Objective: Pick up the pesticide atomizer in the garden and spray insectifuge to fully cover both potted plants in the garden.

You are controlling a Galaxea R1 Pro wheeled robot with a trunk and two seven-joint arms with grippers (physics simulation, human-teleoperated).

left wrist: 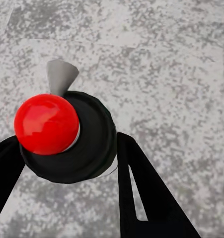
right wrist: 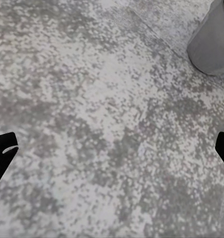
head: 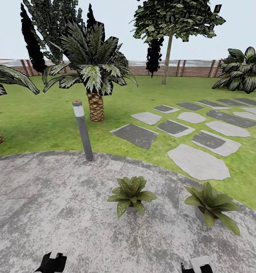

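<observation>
Light: bright, even, flat daylight under a pale sky.
Shadows: soft dark patch on the green lawn (head: 48,125) at 9 o'clock.
Glare: none.
Sharpness: head view crisp; wrist views' grey speckled paving (right wrist: 112,119) grainy and coarse.
Distortion: grey post leans from the wide angle.

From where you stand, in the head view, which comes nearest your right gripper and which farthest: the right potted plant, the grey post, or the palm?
1. Right potted plant, on the paving just ahead of the right gripper.
2. Grey post, at the paving's far edge, left.
3. Palm, on the lawn behind the post.

no readable text, labels, brands, numbers or signs anywhere in these views
</observation>
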